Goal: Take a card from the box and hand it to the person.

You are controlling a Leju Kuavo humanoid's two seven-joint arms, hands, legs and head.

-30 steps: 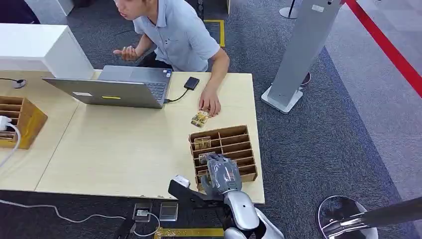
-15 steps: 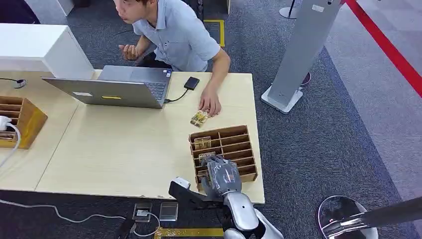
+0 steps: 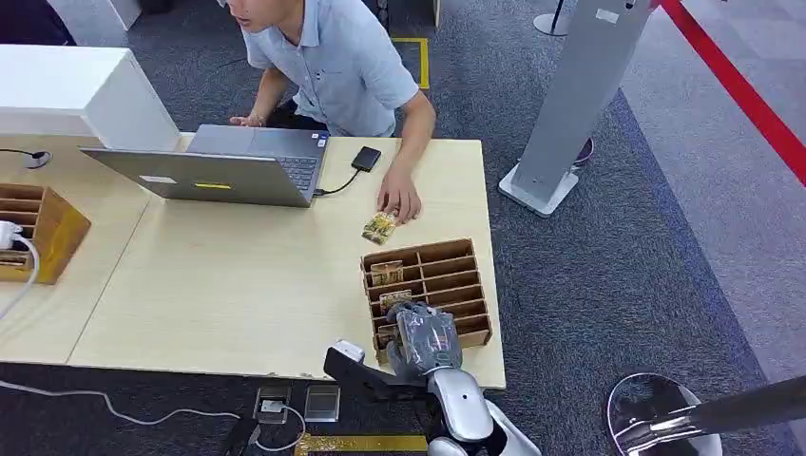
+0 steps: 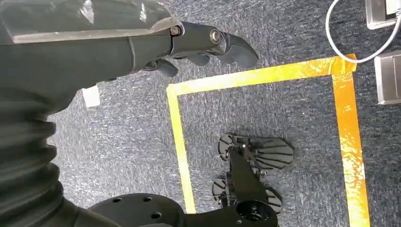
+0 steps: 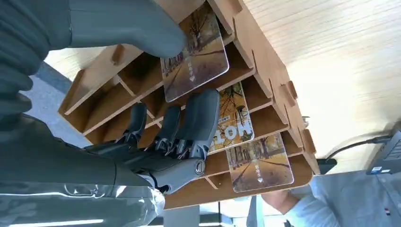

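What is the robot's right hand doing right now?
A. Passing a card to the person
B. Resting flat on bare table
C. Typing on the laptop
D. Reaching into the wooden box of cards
D: the right hand is at the wooden box, its thumb on a card.

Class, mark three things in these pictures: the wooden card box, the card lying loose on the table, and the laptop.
wooden card box [image 3: 456,261], head view, a bare divider slat.
loose card [image 3: 380,227], head view, middle of its printed face.
laptop [image 3: 204,178], head view, back of its open lid.
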